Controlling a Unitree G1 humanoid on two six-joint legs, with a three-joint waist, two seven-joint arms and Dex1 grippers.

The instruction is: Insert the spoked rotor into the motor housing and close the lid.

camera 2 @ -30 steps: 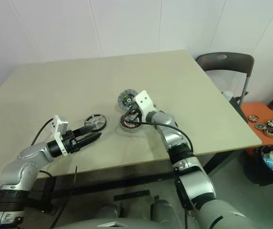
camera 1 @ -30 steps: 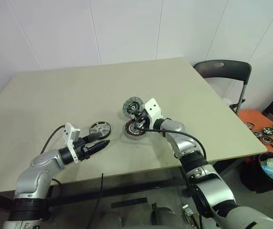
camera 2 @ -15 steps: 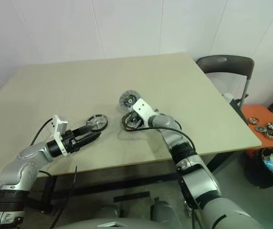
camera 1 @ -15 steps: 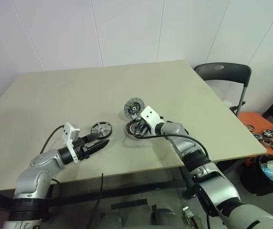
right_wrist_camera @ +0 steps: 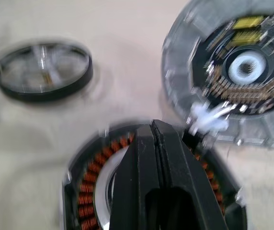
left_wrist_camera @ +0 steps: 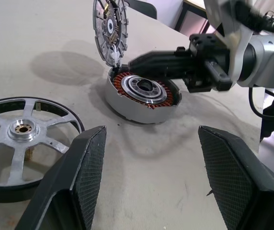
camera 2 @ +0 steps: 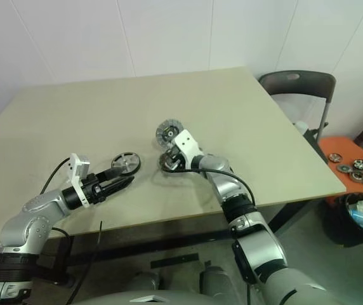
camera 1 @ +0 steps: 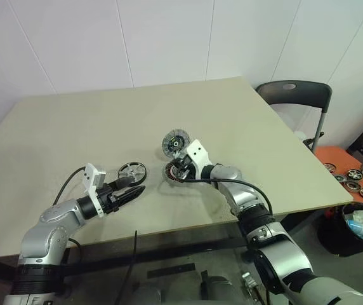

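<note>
The table [camera 1: 73,127] carries the motor housing [camera 1: 174,173] at centre, its lid [camera 1: 176,142] raised at 12 o'clock, and the spoked rotor [camera 1: 132,171] at its 9 o'clock. The right gripper [left_wrist_camera: 142,61], pressed together, lies over the windings; scraping is judged possible. The left gripper [camera 1: 137,190], spread and empty, is near the rotor.

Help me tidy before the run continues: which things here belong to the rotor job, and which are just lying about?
Job: spoked rotor flat on the table; motor housing; its raised lid; open left gripper; shut right gripper.
Lying about: chair; small wheels; bin.
</note>
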